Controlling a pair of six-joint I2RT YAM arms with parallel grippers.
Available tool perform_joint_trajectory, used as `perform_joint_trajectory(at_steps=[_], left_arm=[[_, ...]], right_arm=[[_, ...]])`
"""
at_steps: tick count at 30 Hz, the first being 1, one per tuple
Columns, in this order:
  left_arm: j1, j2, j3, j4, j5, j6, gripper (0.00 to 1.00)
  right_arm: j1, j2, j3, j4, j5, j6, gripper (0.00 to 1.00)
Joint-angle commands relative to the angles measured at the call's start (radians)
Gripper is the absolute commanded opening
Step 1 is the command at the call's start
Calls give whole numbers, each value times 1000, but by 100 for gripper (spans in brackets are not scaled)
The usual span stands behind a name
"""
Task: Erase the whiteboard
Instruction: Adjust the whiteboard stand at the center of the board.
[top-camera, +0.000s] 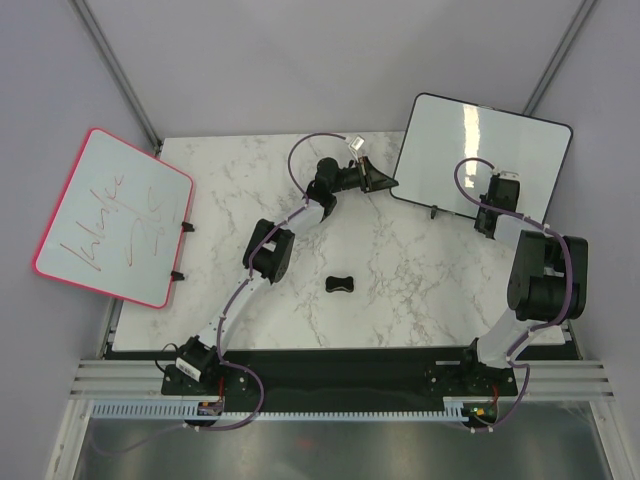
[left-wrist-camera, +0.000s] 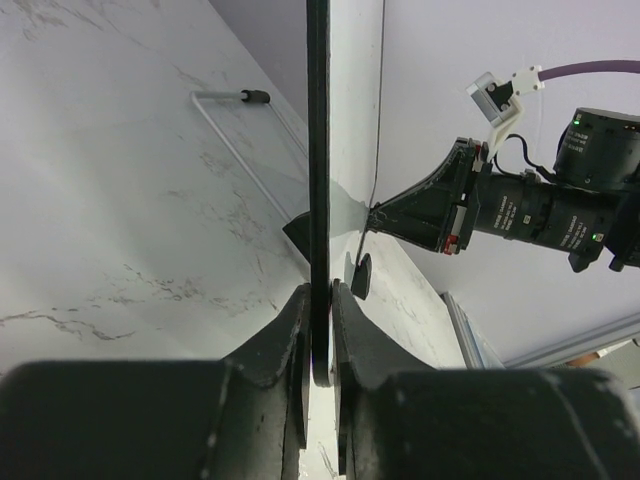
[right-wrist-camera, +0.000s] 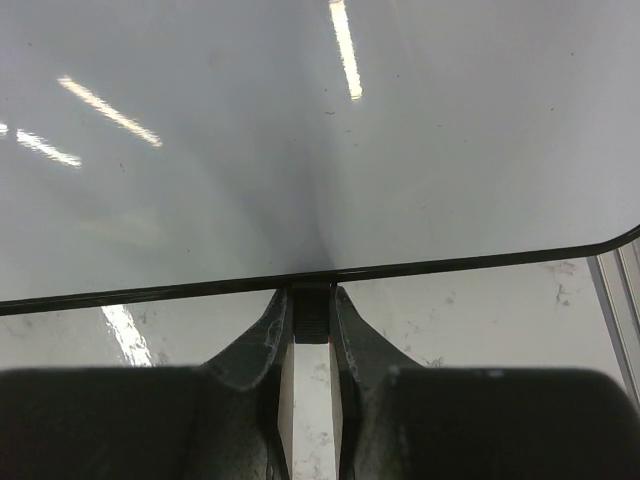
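Two pincers (left-wrist-camera: 318, 335) (right-wrist-camera: 312, 312) pinching whiteboard (top-camera: 470, 140) edges, arms outstretched

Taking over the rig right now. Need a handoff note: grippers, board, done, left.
Left gripper: shut on the whiteboard, clamping its left edge.
Right gripper: shut on the board's near edge.
Whiteboard: at the table's far right corner, face clean, no writing visible.
Done: getting both grippers on the board, by the look of it.
Left: probably release the board and pull both arms back.
Pink-framed board, far left, carries red scribbles; neither arm is near it.
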Motion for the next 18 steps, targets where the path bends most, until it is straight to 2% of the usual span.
perform_joint_trajectory(at_steps=[1,11,14,15,16,17,18], left_arm=[[-39,-5,5,88,-27,-33,19],[-39,-3,-14,147,-28,-56,30],[-39,-4,-15,155,-25,-57,41],[-38,-4,-17,154,-27,-57,49],[-38,-6,-21,152,-30,-62,52],[-36,-11,-27,146,-31,-67,81],[-35,-11,-38,147,-34,-76,99]], right_arm=[[-4,13,-4,-13,-24,16,0],[-4,13,-13,-25,-12,38,0],[-2,16,-10,-36,-13,58,0],[-4,16,-9,-41,-10,76,0],[-4,16,-7,-50,-7,87,0],[-2,15,-3,-67,1,100,0],[-2,13,-2,-74,5,113,0]])
